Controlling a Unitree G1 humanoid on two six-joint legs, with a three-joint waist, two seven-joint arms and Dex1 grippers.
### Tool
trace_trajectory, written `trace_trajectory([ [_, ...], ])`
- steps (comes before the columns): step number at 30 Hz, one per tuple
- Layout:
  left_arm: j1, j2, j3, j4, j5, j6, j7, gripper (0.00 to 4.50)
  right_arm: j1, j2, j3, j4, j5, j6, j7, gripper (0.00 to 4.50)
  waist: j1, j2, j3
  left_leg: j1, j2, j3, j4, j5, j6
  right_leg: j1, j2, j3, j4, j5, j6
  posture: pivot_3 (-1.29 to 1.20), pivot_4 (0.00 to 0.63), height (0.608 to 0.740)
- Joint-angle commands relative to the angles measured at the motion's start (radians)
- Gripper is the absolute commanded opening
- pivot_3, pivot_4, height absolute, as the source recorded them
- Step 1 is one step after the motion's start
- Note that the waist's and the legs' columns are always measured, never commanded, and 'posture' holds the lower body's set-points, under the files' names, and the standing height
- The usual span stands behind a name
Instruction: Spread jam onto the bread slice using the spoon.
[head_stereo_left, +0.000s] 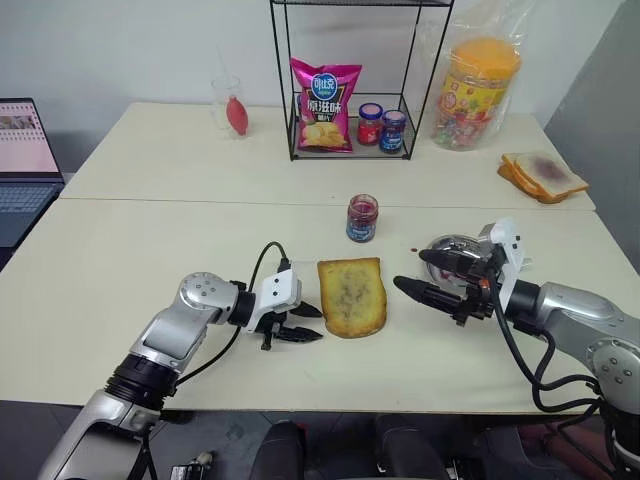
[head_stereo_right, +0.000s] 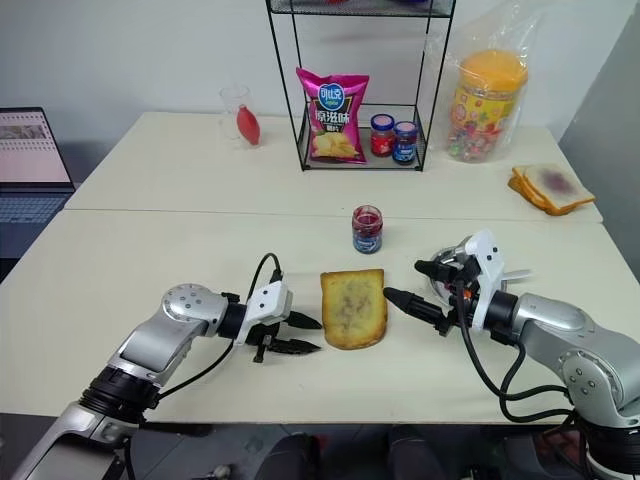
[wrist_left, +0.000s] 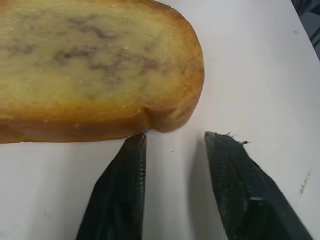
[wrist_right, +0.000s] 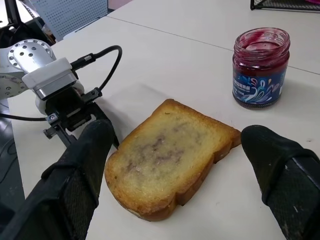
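Bread slice (head_stereo_left: 352, 296): thinly smeared, little jam (head_stereo_left: 362, 218) spread; flanked by left gripper (head_stereo_left: 305, 324) and right gripper (head_stereo_left: 418, 274), both parted, nothing held.

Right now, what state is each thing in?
Square toasted bread slice: flat on table, faint greyish smear.
Small glass jam jar: upright, lidless.
Left gripper: fingers open beside the toast.
Right gripper: fingers wide open, empty.

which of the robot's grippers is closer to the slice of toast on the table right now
Left. The left gripper sits right at the bread slice, one fingertip at its crust edge in the left wrist view. The right gripper hangs open off the opposite side, with a clear gap to the slice.
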Motion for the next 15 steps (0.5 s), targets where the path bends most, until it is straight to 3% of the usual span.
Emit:
trace_trajectory([
  [1, 0.021, 0.079, 0.061, -0.094, -0.029, 0.026, -0.031, 3.03, 0.043, -0.017, -0.096, -0.025, 0.027, 0.001, -0.019, 4.50, 0.000, 0.000, 0.000, 0.000, 0.000, 0.000, 0.000, 0.000, 0.000, 0.000, 0.000, 0.000, 0.000, 0.000, 0.000, 0.00, 0.150, 0.740],
  [4, 0.031, 0.129, 0.102, -0.148, -0.064, 0.041, -0.051, 3.67, 0.127, -0.024, -0.209, -0.039, 0.069, 0.024, -0.049, 4.50, 0.001, 0.000, 0.000, 0.000, 0.001, -0.001, -0.001, 0.000, 0.000, -0.001, 0.000, -0.001, 0.000, -0.001, -0.001, 0.00, 0.150, 0.740],
  [8, -0.037, 0.089, 0.155, -0.225, -0.150, 0.145, 0.003, 4.47, 0.249, -0.038, -0.311, -0.053, 0.064, 0.023, -0.059, 4.50, 0.010, 0.000, 0.000, 0.000, 0.000, 0.000, -0.001, 0.000, 0.000, 0.000, 0.000, -0.001, 0.000, -0.001, -0.001, 0.00, 0.150, 0.740],
  [15, -0.118, 0.040, 0.167, -0.308, -0.203, 0.241, 0.068, 4.49, 0.322, 0.067, -0.470, 0.037, 0.103, 0.005, -0.192, 4.50, 0.011, -0.001, 0.000, 0.002, 0.000, 0.001, 0.001, 0.000, 0.000, 0.002, 0.000, 0.001, 0.000, 0.000, 0.002, 0.00, 0.150, 0.740],
])
